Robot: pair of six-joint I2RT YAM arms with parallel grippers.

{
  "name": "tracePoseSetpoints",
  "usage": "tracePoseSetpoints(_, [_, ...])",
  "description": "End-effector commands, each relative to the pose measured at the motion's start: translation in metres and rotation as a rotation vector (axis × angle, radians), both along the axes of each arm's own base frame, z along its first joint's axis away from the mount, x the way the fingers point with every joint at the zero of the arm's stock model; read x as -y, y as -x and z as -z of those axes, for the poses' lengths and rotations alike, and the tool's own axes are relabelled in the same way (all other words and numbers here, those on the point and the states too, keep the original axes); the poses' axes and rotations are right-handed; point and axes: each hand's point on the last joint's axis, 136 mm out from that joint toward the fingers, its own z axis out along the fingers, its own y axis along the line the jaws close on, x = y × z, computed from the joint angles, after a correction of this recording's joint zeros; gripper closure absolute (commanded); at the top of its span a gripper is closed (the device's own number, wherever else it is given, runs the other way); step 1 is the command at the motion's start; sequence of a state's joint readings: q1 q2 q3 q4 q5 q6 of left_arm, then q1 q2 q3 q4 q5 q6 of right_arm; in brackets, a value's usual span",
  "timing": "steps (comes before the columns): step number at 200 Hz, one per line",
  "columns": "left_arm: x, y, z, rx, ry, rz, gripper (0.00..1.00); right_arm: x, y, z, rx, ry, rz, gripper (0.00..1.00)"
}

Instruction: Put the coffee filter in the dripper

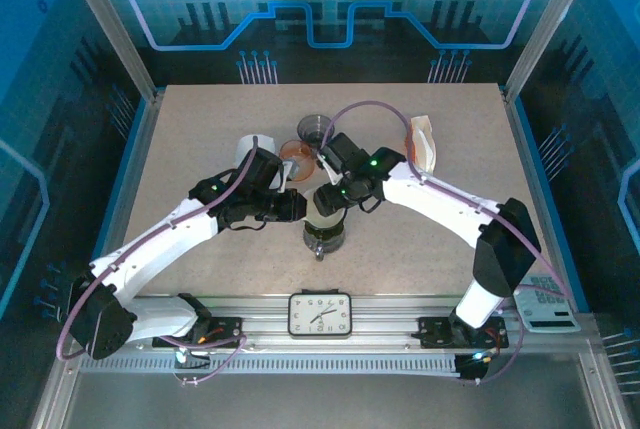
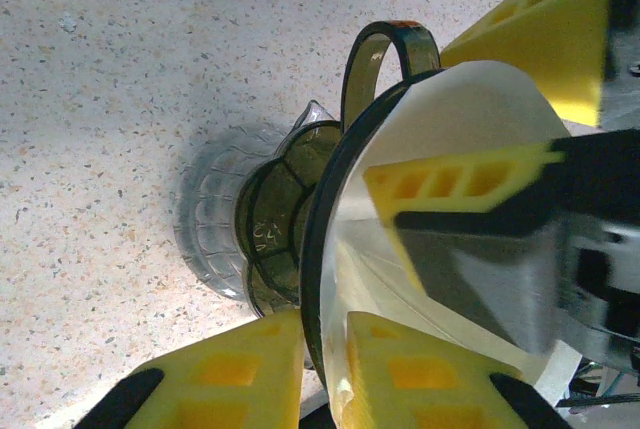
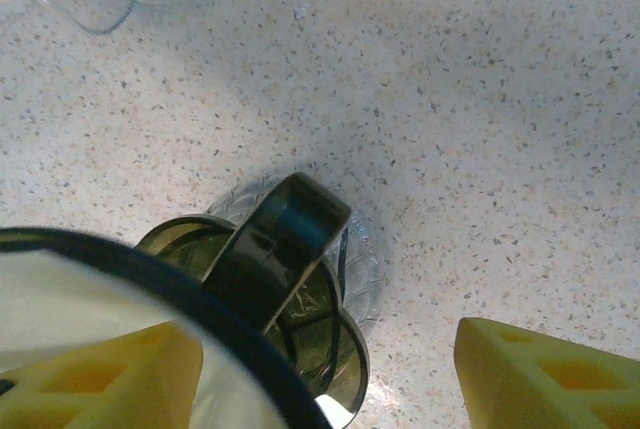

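Note:
The dark dripper sits on a clear glass server at the table's middle. The white coffee filter lies inside its cone. My left gripper is still partly open around the dripper's rim and the filter's edge, one finger outside and one inside. My right gripper is open and straddles the opposite rim. Its left finger rests inside the filter, and the other finger stands outside, past the dripper handle.
Behind the dripper stand a white cup, an orange-tinted glass and a dark glass. A holder of spare filters is at the back right. A clock and a small scale sit at the near edge.

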State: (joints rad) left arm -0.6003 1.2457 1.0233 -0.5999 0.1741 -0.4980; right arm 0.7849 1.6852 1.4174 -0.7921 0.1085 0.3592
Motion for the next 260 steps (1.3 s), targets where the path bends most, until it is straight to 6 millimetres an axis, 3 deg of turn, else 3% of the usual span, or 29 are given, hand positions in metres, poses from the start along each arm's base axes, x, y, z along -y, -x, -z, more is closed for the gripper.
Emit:
tracePoseSetpoints(1, [-0.001, 0.007, 0.01, -0.039, -0.007, 0.016, 0.8, 0.002, 0.006, 0.02, -0.041, 0.05, -0.011, 0.32])
tracePoseSetpoints(39, [0.0, 0.007, 0.011, -0.041, -0.005, 0.018, 0.8, 0.005, 0.009, 0.03, -0.048, 0.081, -0.016, 0.32])
tracePoseSetpoints(72, [0.0, 0.008, 0.011, -0.044, -0.006, 0.019, 0.8, 0.003, 0.008, 0.025, -0.036, 0.07, -0.015, 0.32])
tracePoseSetpoints(96, [0.0, 0.008, 0.011, -0.042, -0.006, 0.017, 0.8, 0.002, 0.004, 0.01, 0.004, 0.041, -0.004, 0.31])
tracePoseSetpoints(126, [0.0, 0.008, 0.011, -0.044, -0.002, 0.016, 0.8, 0.002, -0.002, -0.027, 0.106, -0.038, 0.016, 0.31])
tracePoseSetpoints(184, [0.001, 0.007, 0.009, -0.04, 0.002, 0.015, 0.79, 0.037, -0.007, -0.082, 0.311, -0.149, 0.145, 0.3])
tracePoseSetpoints(224, [0.001, 0.006, 0.009, -0.039, 0.005, 0.01, 0.75, 0.063, -0.005, -0.082, 0.315, -0.164, 0.211, 0.29])
tracePoseSetpoints(260, [0.0, 0.006, 0.005, -0.027, 0.012, 0.005, 0.69, 0.069, -0.001, -0.082, 0.323, -0.196, 0.227, 0.29])
